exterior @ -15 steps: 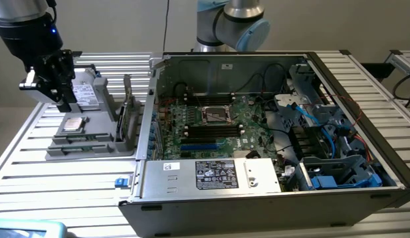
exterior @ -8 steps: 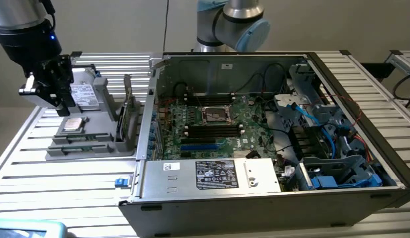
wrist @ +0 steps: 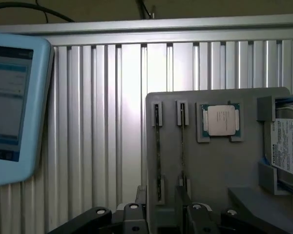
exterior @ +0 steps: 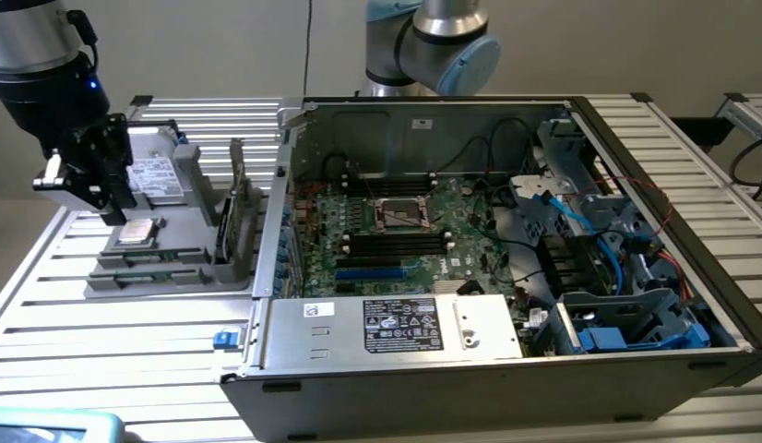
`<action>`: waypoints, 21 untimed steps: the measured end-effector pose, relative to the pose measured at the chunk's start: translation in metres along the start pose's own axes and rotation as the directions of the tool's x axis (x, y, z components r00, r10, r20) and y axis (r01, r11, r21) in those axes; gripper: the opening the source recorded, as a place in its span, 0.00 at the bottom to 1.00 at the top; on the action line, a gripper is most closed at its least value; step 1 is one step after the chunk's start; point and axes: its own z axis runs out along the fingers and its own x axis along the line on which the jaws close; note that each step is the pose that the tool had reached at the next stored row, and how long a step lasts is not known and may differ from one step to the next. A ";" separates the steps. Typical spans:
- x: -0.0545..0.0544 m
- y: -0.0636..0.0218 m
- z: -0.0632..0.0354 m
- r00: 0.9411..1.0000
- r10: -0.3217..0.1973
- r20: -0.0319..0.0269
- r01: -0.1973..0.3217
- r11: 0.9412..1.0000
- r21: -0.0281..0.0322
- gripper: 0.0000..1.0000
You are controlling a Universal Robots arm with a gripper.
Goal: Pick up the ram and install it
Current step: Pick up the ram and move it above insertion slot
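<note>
Two ram sticks stand on edge in slots of the grey parts tray [wrist: 219, 170]: one ram stick [wrist: 157, 146] and a second [wrist: 182, 146] beside it. They are thin and dark, seen edge-on. My gripper [wrist: 161, 197] hovers above the tray, over the end of the first stick, fingers apart with nothing between them. In the exterior view the gripper [exterior: 104, 208] hangs over the tray [exterior: 172, 277] at that view's left. It is above the ram, and the square silver processor [exterior: 136, 231] lies off to the side. The open computer case holds the motherboard [exterior: 394, 231] with its dark memory slots [exterior: 394, 245].
The processor [wrist: 219, 119] and a labelled hard drive [wrist: 288, 151] also sit on the tray. A wider card [exterior: 240, 217] stands on edge between tray and case. A pale blue tablet [wrist: 14, 107] lies on the ribbed aluminium table [wrist: 112, 122]. Cables and a drive cage [exterior: 627, 323] fill the case's right side.
</note>
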 end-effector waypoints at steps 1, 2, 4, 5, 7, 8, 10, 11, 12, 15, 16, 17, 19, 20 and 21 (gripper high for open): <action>0.000 0.0003 0.0018 1.000 -0.002 0.000 0.002 1.000 0.000 0.36; 0.000 0.0005 0.0035 1.000 -0.003 0.000 0.003 1.000 0.000 0.36; 0.000 0.0011 0.0073 1.000 -0.006 0.000 0.006 1.000 0.000 0.36; 0.000 0.0014 0.0090 1.000 -0.007 0.000 0.007 1.000 0.000 0.36; 0.000 0.0020 0.0127 1.000 -0.010 0.000 0.010 1.000 0.001 0.36; 0.000 0.0022 0.0145 1.000 -0.011 0.000 0.011 1.000 0.001 0.36; 0.001 0.0027 0.0182 1.000 -0.014 0.000 0.014 1.000 0.001 0.36; 0.001 0.0029 0.0199 1.000 -0.016 0.000 0.016 1.000 0.001 0.36; 0.001 0.0030 0.0215 1.000 -0.018 0.000 0.018 1.000 0.001 0.36; 0.003 0.0038 0.0268 1.000 -0.022 0.000 0.022 1.000 0.001 0.36; 0.003 0.0041 0.0286 1.000 -0.023 0.000 0.023 1.000 0.002 0.36; 0.003 0.0045 0.0306 1.000 -0.024 0.000 0.024 1.000 0.002 0.36; 0.004 0.0052 0.0343 1.000 -0.026 0.000 0.026 1.000 0.002 0.36; 0.004 0.0055 0.0361 1.000 -0.027 0.000 0.027 1.000 0.002 0.36; 0.004 0.0058 0.0380 1.000 -0.028 0.000 0.028 1.000 0.002 0.36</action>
